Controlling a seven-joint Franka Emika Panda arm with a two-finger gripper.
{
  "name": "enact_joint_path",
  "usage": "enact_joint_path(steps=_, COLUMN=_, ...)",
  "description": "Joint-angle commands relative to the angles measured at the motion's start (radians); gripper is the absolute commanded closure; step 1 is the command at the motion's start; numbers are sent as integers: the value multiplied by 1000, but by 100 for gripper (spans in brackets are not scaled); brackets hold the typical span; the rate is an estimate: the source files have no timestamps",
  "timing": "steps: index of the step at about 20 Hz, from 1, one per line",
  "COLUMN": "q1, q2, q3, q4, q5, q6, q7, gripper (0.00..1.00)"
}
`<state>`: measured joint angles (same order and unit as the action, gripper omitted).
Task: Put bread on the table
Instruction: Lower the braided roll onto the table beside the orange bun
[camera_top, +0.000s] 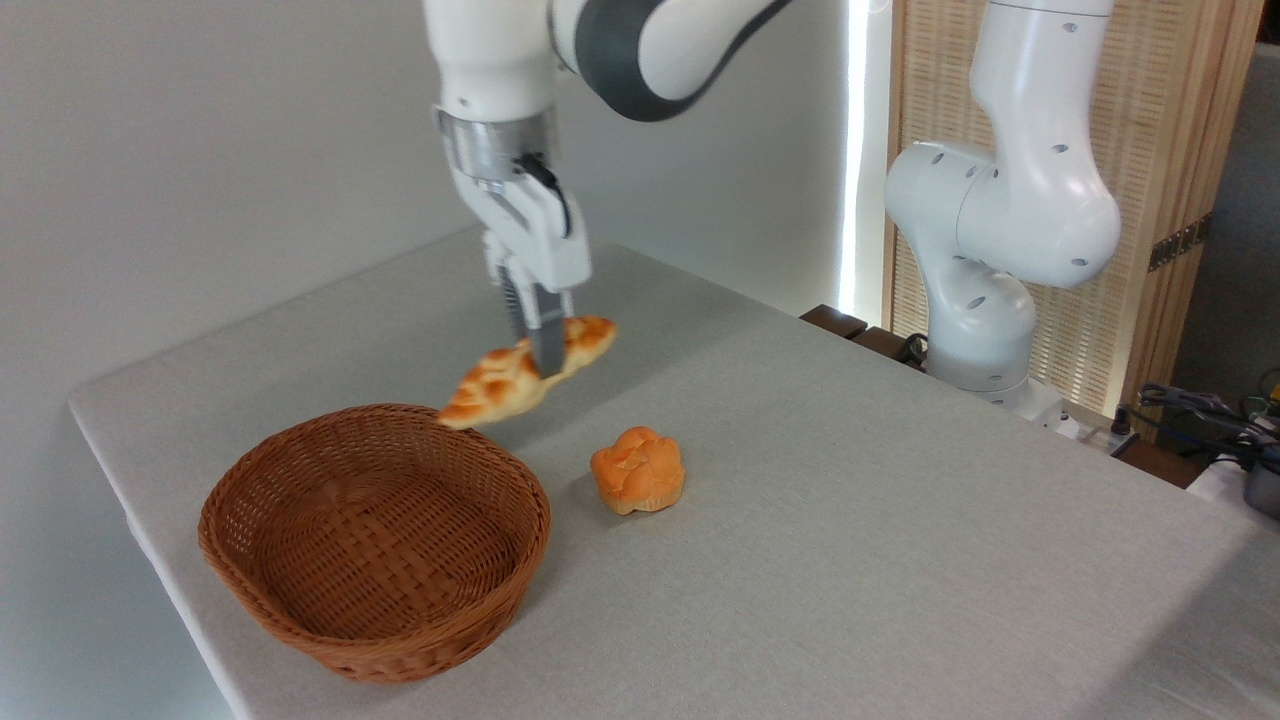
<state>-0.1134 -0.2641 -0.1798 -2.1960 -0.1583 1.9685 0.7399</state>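
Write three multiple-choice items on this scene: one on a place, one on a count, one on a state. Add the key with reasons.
1. Where is the bread?
A. Lying in the basket
B. Held in the air past the basket's far rim
C. Flat on the table

2. How many baked items show?
A. Two
B. Three
C. Four

3. What does the basket hold?
A. A bun
B. A cloth
C. Nothing

Key: 1 B, the gripper is shut on it above the table. 2 A, the bread and one bun. 3 C, only bare weave shows inside.
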Motion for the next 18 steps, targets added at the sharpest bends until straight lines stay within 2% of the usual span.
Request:
enact_joint_path(steps=1, q1=-49, q2=-63, q3=14, q4=-116, q5=-12, q6=16, q7=10, gripper=14)
enact_joint_path(steps=4, q1=-69, q2=-52, q3=14, q4=-152, q5=-12, q6=55, q7=10, gripper=0)
enact_joint_path(steps=8, q1=-69, q2=-30, q3=14, q4=-153, q5=-13, q6=115, q7=6, gripper=0)
enact_joint_path(steps=12, q1=-69, q2=-30, q3=14, q4=-142, q5=-13, q6=112, q7=-2, gripper=0)
enact_joint_path(steps=16, q1=-69, q2=-30, q3=16, q4=-93, q5=-13, q6=90, q7=-22, gripper=0)
enact_joint_path(steps=18, q1=-68, q2=-8, q3=38, q4=12, q5=15, q6=-1, q7=-17, gripper=0)
